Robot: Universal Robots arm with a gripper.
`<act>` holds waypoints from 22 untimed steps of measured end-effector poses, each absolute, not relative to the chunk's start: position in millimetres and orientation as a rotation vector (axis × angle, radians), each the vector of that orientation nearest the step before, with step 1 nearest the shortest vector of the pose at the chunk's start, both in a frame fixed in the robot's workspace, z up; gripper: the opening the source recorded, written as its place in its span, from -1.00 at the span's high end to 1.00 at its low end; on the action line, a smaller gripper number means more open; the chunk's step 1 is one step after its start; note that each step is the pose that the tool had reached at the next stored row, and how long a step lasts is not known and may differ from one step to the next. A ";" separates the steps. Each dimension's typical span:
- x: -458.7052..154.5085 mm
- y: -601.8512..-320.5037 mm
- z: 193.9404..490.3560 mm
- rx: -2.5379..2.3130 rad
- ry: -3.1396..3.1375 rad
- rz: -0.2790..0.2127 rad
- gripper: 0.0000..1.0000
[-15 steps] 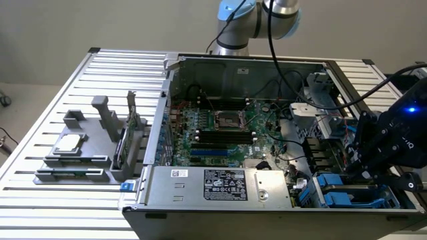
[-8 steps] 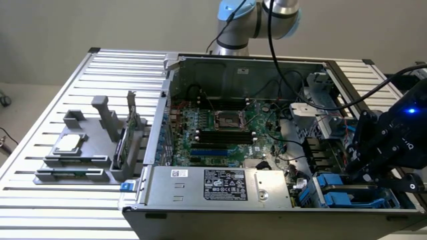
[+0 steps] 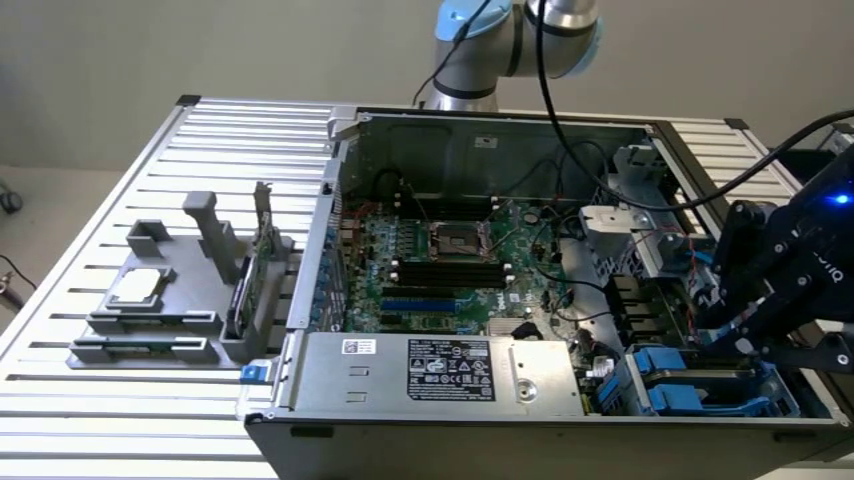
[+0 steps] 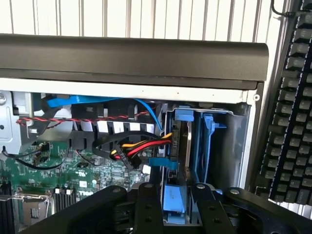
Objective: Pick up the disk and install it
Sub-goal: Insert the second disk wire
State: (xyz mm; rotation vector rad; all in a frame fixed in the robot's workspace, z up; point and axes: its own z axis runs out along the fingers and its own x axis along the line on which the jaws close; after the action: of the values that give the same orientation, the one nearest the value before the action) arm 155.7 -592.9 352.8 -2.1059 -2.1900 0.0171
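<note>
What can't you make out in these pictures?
- Disk label: wrist view, the disk sits edge-on between blue rails.
- Disk's seating: exterior view, the hand covers it.
- Power supply label print: exterior view, too small.
- Keyboard: wrist view, cut off by the edge.

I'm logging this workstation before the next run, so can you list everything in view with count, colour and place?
computer case: one, grey metal, open, on the slatted table
circuit board: one, green, on the case floor
power supply: one, silver with a label, at the case's near edge
disk: one, silver-grey with blue rails, standing in the corner bay, between the fingers
parts holder: one, grey, at the exterior view's left, holding a silver chip
keyboard: one, dark, beside the case
gripper: one, black, open, at the disk
</note>
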 end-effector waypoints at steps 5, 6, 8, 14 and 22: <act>142.8 -592.9 355.6 -2.099 -2.187 0.013 0.39; 140.5 -592.9 355.8 -2.098 -2.188 0.013 0.39; 136.2 -592.9 355.9 -2.094 -2.190 0.012 0.39; 123.1 -592.9 356.2 -2.084 -2.198 0.010 0.56; 116.5 -592.9 356.3 -2.077 -2.203 0.010 0.79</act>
State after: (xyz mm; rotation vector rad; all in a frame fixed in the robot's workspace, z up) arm 116.5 -592.9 356.3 -2.0774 -2.2034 0.0101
